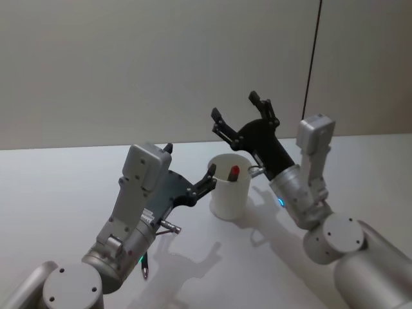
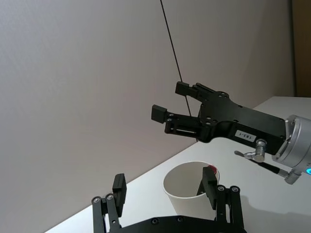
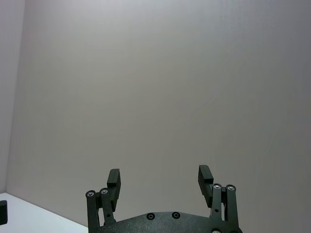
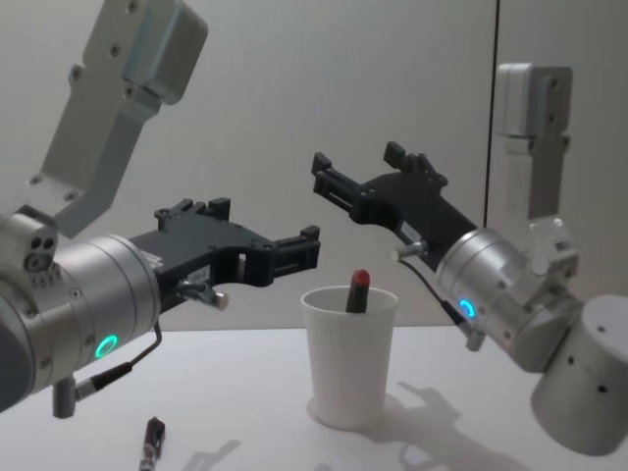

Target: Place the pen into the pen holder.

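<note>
One marking can be read: a small white label (image 2: 245,136) stuck on the black body of the right gripper (image 2: 170,100), seen in the left wrist view. Its dark characters, printed in one line, look like "183-1", though the first one is unsure. The label sits at about four o'clock from that gripper's fingertips (image 2: 159,113)

One white paper-cup pen holder (image 1: 228,193), one red-tipped pen (image 1: 234,172) standing in it, one dark pen (image 1: 145,266) lying on the one white desk (image 1: 64,180), two black end effectors, left end effector (image 1: 190,161) and right end effector (image 1: 235,106), two fingers each
</note>
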